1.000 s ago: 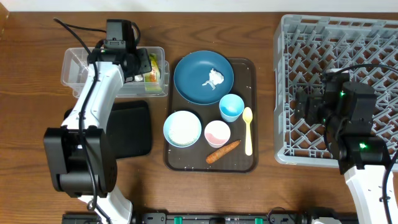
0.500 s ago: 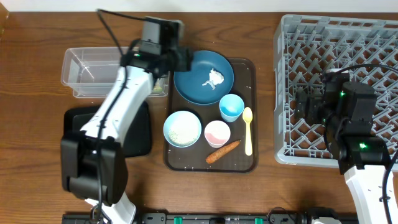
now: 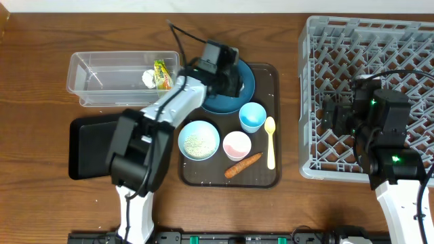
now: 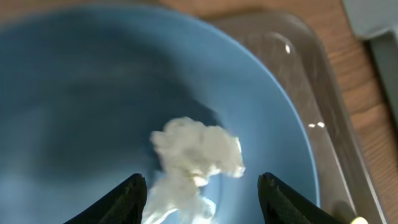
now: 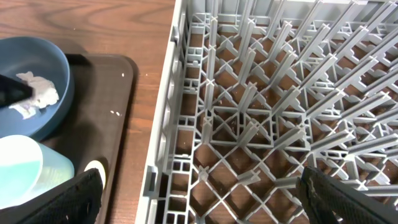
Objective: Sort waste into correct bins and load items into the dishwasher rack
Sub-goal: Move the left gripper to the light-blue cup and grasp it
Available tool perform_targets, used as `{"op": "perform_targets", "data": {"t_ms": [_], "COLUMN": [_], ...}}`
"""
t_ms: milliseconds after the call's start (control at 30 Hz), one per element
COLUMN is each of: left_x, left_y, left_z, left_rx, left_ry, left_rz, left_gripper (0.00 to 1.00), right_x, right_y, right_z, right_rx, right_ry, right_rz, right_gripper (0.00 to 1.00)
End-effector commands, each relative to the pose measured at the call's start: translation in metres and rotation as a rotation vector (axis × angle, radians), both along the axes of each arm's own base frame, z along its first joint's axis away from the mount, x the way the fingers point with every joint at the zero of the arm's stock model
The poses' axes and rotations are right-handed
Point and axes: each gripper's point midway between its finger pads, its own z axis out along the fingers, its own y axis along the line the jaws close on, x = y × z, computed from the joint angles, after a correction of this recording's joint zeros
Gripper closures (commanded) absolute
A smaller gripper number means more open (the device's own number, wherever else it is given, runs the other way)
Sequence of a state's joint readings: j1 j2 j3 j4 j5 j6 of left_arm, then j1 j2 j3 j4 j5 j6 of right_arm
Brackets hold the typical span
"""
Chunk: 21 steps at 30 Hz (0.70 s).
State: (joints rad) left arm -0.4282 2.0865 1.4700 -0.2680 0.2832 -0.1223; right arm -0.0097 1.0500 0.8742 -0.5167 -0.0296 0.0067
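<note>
Our left gripper (image 3: 230,83) over the dark blue round plate (image 3: 244,93)
Overhead: it hangs there. Left wrist: jaws wide apart, crumpled white tissue (image 4: 196,155) on the plate by them. Right wrist: our right gripper (image 5: 208,199) gapes above the grey plastic rack (image 5: 261,106).

Open pincer (image 4: 202,196) over tissue (image 4: 196,155).

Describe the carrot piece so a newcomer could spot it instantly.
Find the dark brown tray at mid-table, between the clear bin and the grey rack. Near its edge closest to the robot, beside the pink cup and left of the pale yellow spoon, lies the carrot piece. It is the only orange, stick-shaped thing, lying slanted.
</note>
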Motion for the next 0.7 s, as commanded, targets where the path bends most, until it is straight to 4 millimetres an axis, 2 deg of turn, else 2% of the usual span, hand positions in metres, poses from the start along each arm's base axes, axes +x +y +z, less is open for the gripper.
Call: {"op": "perform_targets", "data": {"t_ms": [0, 100, 167, 200, 267, 333, 467, 667], "left_x": [-0.003, -0.006, -0.007, -0.007, -0.006, -0.002, 0.008, 0.017], "left_y": [-0.009, -0.01, -0.008, -0.007, -0.006, -0.002, 0.019, 0.069], "left_z": [-0.016, -0.029, -0.032, -0.033, -0.03, -0.024, 0.002, 0.073], "left_rx": [0.013, 0.023, 0.035, 0.041, 0.04, 0.041, 0.074, 0.064], "left_ry": [0.011, 0.035, 0.042, 0.041, 0.034, 0.02, -0.029, -0.114], "left_rz": [-0.033, -0.037, -0.032, -0.029, -0.027, -0.015, 0.046, 0.154], "left_gripper": [0.4, 0.45, 0.59, 0.71, 0.85, 0.9, 0.9, 0.9], "right_x": [0.002, 0.002, 0.002, 0.002, 0.002, 0.002, 0.002, 0.002], "right_y": [-0.004, -0.004, -0.004, -0.004, -0.004, -0.004, -0.004, -0.004], "right_z": [0.009, 0.009, 0.009, 0.009, 0.009, 0.009, 0.009, 0.009], "right_rx": [-0.005, -0.005, -0.005, -0.005, -0.005, -0.005, -0.005, -0.006], "right_ry": [-0.018, -0.019, -0.019, -0.019, -0.019, -0.019, -0.019, -0.019], "right_rz": [-0.01, -0.01, -0.01, -0.01, -0.01, -0.01, -0.01, -0.01], "right_gripper": [0.01, 0.01, 0.01, 0.01, 0.01, 0.01, 0.01, 0.01]}}
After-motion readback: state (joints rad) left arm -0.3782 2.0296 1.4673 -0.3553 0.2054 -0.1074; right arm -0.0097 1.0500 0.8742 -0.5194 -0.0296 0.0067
